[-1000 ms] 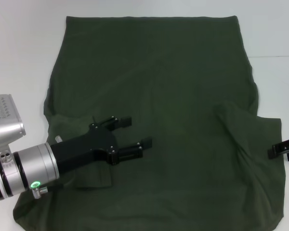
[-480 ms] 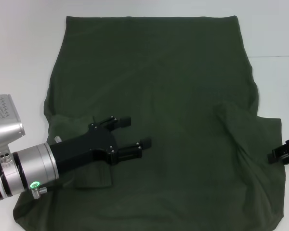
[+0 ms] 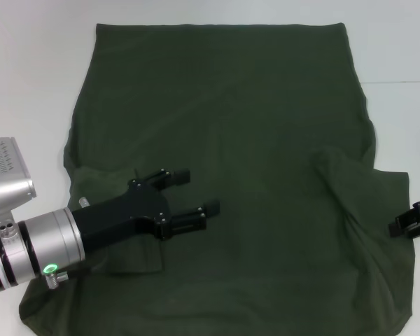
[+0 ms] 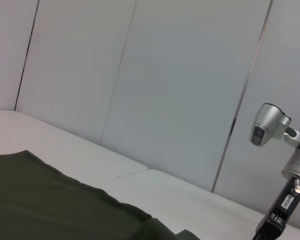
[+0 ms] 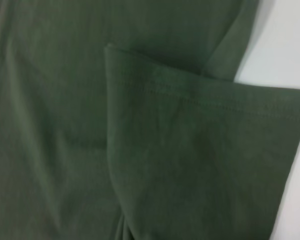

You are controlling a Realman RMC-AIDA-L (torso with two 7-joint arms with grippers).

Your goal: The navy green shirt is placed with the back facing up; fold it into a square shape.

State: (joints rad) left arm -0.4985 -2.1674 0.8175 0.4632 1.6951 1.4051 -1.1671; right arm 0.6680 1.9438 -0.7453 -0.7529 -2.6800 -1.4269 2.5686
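Our left gripper, jaws spread, hovers over the shirt. Right gripper, grip unclear, sits at three o'clock, nearest the sleeve.

You're looking low across the white table toward a pale panelled wall. The navy green shirt lies flat along the near side, its edge running diagonally. Past its far corner you see the other arm, silver with a black lower part.
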